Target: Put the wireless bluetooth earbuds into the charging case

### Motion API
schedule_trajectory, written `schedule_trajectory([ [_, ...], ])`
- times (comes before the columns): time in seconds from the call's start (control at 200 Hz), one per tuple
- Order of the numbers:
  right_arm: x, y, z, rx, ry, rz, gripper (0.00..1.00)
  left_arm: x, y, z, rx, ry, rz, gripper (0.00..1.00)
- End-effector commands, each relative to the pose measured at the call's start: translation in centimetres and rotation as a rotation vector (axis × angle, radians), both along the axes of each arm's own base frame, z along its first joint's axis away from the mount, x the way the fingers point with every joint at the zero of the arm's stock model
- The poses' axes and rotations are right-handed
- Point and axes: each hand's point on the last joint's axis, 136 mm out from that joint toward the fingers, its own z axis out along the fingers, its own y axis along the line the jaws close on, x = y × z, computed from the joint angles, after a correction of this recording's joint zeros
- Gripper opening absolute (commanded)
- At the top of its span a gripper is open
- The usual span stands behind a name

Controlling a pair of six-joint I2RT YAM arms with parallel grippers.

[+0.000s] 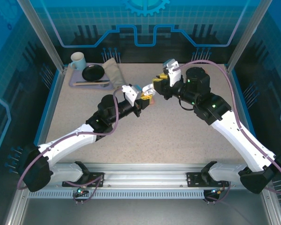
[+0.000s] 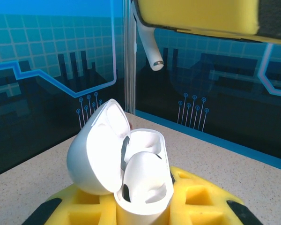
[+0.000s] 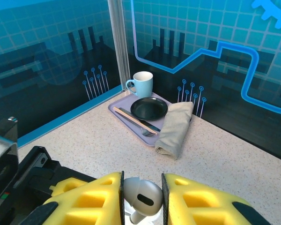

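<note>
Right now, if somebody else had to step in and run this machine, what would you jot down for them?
Left tool: shut on the white charging case, its lid hinged open.
Right tool: shut on a white earbud, stem pointing down, above the case and apart from it.
Done: case open, one bud in the grip.
Left: lower that bud into a well; none looks seated yet.
The tray with the mug in the far corner plays no part.

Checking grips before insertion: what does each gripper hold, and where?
Left gripper: open charging case, at its base. Right gripper: white earbud, at its head.
</note>
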Motion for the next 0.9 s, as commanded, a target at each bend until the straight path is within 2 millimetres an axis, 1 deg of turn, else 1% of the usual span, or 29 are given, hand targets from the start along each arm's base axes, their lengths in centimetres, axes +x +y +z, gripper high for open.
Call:
schedule_trajectory([
  [0.0, -0.9, 0.6, -0.3, -0.011, -0.010, 0.039, 0.25, 0.1, -0.1, 2.2, -0.036, -0.029, -0.012, 0.00],
  [0.31, -1.3, 0.8, -2.4, -0.033, 0.031, 0.038, 0.25, 0.0, 0.0, 2.5, -0.040, -0.035, -0.011, 0.00],
  [0.59, -0.7, 0.5, -3.3, -0.056, 0.041, 0.009, 0.25, -0.2, 0.1, 2.6, -0.043, -0.038, -0.012, 0.00],
  [0.895, 0.3, -0.1, -4.3, -0.073, 0.054, -0.033, 0.24, -0.4, 0.3, 2.8, -0.049, -0.043, -0.015, 0.00],
])
